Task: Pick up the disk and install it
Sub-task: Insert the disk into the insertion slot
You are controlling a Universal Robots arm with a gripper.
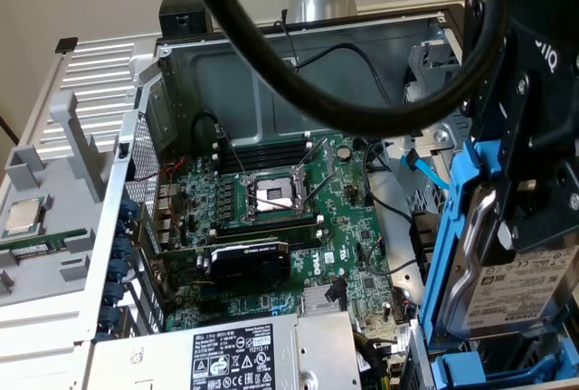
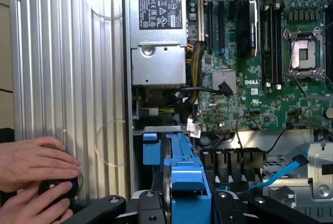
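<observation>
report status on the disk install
Claw shut on the disk, held on edge over the open case. Not seated yet. Person's hands on the ribbed panel beside it.

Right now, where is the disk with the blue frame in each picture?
Exterior view: the disk stands upright at the exterior view's right edge, with its white label showing.
Wrist view: the disk is seen edge-on, close up, gripped by the hand.
Shared landmark: the square processor socket.
</observation>
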